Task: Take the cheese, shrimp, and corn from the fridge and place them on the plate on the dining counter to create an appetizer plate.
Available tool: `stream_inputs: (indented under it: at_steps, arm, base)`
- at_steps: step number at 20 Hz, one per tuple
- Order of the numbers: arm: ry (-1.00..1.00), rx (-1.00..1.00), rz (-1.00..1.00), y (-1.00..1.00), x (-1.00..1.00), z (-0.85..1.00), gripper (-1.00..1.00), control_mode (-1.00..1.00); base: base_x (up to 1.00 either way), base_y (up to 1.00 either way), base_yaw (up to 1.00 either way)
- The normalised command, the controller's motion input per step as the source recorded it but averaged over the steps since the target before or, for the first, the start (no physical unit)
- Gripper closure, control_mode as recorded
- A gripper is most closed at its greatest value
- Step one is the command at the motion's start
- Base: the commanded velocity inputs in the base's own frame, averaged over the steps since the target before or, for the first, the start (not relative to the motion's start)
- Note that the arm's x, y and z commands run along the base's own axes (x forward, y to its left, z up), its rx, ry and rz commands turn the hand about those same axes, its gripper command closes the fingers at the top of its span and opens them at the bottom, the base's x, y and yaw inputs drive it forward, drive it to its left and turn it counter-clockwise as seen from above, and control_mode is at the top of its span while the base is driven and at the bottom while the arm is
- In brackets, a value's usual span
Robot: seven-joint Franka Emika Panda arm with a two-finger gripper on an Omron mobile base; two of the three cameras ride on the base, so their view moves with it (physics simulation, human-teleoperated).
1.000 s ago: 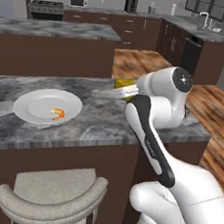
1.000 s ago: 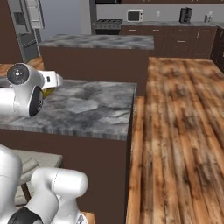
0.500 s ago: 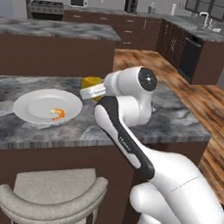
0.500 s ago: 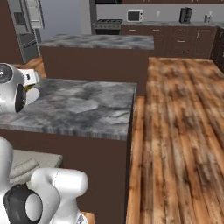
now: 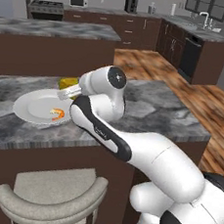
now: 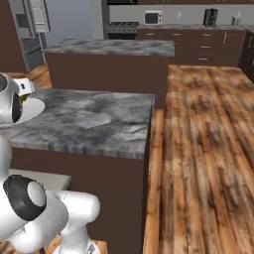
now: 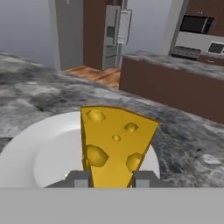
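- The gripper, at the end of the white arm, is clamped on the cheese, a yellow wedge with holes held upright between the two dark fingertips.
- In the hand view the cheese hangs over the plate, with the white dish spread behind and below it.
- From the left base view, the cheese shows as a yellow patch at the far right rim of the plate; whether it touches the dish is hard to tell from here.
- The shrimp lies on the plate, a small orange piece towards its near right side.
- The plate sits on the dining counter, a marbled grey top with a cushioned stool drawn up below.
- The fridge stands in the background, across the wooden floor.
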Motion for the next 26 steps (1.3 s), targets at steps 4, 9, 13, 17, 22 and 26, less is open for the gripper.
stream_inputs:
  at_steps: [4, 9, 13, 17, 22, 26]
  arm:
    - [0.0, -0.13, 0.0, 0.28, 0.2, -0.44, 1.0, -1.0]
    - [0.02, -0.08, 0.0, 0.06, 0.3, -0.32, 1.0, -1.0]
    - [0.16, 0.0, 0.0, 0.0, 0.47, -0.22, 1.0, -1.0]
    - [0.23, 0.0, 0.0, 0.0, 0.49, -0.23, 1.0, -1.0]
    - [0.12, 0.0, 0.0, 0.14, 0.39, -0.21, 1.0, -1.0]
    - [0.0, 0.0, 0.0, 0.35, 0.28, -0.11, 1.0, -1.0]
  base:
    - [0.0, 0.0, 0.0]
    - [0.0, 0.0, 0.0]
    - [0.0, 0.0, 0.0]
    - [0.0, 0.0, 0.0]
    - [0.0, 0.0, 0.0]
    - [0.0, 0.0, 0.0]
